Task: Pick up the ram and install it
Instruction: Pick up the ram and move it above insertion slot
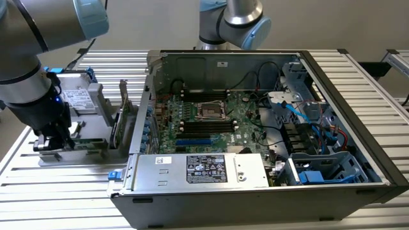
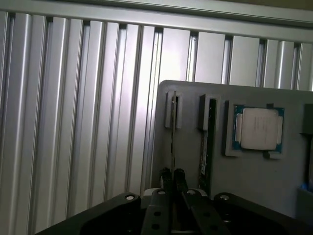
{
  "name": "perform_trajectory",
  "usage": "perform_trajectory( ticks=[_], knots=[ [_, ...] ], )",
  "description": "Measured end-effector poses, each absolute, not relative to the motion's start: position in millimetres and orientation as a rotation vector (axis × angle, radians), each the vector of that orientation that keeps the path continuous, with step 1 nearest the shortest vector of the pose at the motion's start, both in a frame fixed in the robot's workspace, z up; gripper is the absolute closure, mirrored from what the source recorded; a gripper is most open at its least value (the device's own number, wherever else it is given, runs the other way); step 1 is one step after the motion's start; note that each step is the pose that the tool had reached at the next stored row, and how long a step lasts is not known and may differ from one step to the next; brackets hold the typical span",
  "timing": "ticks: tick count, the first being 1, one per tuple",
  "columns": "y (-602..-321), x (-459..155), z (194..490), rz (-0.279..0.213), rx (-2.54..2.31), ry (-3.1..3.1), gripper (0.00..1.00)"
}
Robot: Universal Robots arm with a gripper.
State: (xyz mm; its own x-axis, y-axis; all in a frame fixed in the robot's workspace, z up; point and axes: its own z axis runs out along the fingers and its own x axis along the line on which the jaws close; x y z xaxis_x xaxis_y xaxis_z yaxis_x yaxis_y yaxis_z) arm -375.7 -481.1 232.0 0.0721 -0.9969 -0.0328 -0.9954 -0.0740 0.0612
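Observation:
The ram [image 2: 172, 142] is a thin dark stick seen edge-on, standing in a slot of the grey parts holder [image 2: 254, 181]. My gripper [image 2: 172, 178] has its two black fingers closed on the stick near its middle. In the exterior view my gripper [image 1: 50, 143] hangs low over the holder [image 1: 89, 120] at the exterior view's left, with the green ram [image 1: 86, 142] reaching from it toward the computer case. The black memory slots [image 1: 208, 125] on the motherboard lie inside the open case.
A second green stick [image 2: 205, 156] stands in the neighbouring holder slot, and a processor chip [image 2: 257, 128] lies beside it. An upright card [image 1: 119, 115] stands in the holder, on the side next to the case [image 1: 357, 143]. A power supply [image 1: 204, 167] fills the case front. Another arm [image 1: 233, 19] stands behind.

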Motion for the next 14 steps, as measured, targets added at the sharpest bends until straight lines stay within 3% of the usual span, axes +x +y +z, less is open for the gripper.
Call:
perform_trajectory(
  ticks=[14],
  knots=[
    [-481.2, -374.4, 293.4, -0.119, 2.276, -2.115, 0.87]
  ],
)
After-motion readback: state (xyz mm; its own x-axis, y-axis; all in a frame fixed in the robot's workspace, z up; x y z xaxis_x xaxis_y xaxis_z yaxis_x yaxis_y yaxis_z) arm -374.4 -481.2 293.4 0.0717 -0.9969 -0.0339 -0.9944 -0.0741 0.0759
